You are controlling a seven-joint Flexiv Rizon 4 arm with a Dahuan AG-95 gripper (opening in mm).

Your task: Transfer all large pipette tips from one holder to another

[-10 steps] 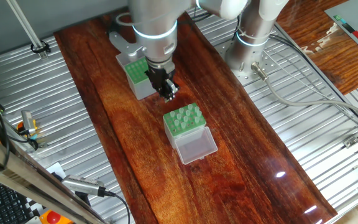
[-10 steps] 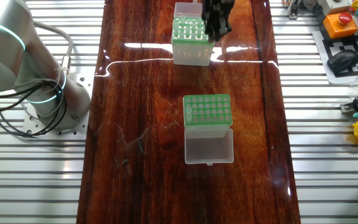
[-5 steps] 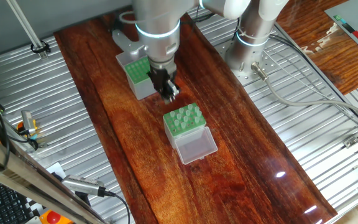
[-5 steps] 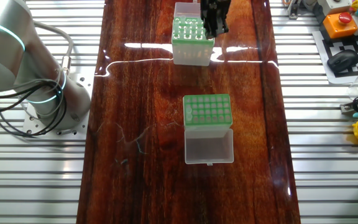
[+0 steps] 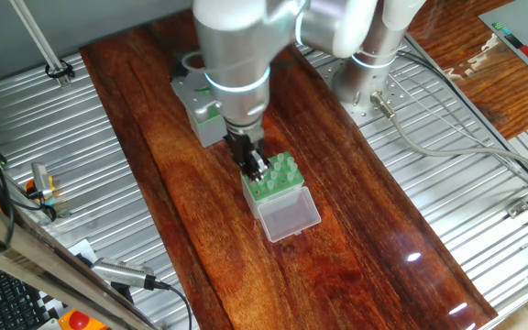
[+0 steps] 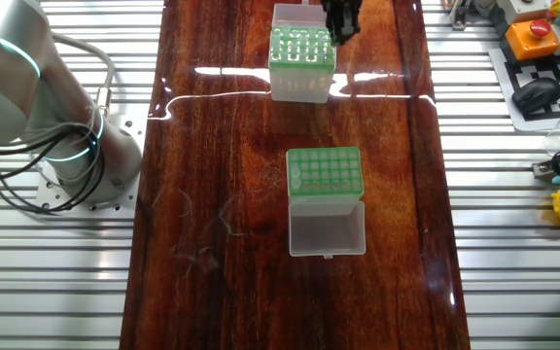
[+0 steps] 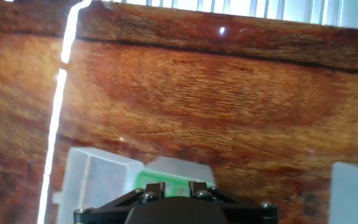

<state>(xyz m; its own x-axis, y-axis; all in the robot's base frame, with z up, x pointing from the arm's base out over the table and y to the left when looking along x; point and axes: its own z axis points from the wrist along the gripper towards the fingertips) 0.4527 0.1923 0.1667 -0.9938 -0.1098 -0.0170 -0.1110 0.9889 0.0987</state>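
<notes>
The whitish holder [image 5: 278,188] has a green rack top with several large pipette tips [image 5: 282,168] standing in it and a clear lid [image 5: 289,216] lying open in front. From the other side the holder [image 6: 302,80] and its tips [image 6: 299,44] sit at the far end of the board. My gripper [image 5: 258,170] hangs over the rack's left edge, open with nothing between the fingers. The hand view shows the green rack [image 7: 148,177] just beneath the gripper [image 7: 174,185]. The grey box [image 5: 205,121] stands behind the arm, its rack [image 6: 325,173] showing only empty holes.
The grey box's translucent lid [image 6: 327,231] lies open away from the whitish holder. The robot base [image 5: 372,64] stands at the board's right side. Ribbed metal tabletop [image 5: 81,165] flanks the dark wooden board [image 5: 200,220]. A pale box corner [image 7: 356,193] shows at the hand view's right edge.
The gripper moved from beside the grey box across the gap and now hangs over the whitish holder's rack. Both boxes stayed put.
</notes>
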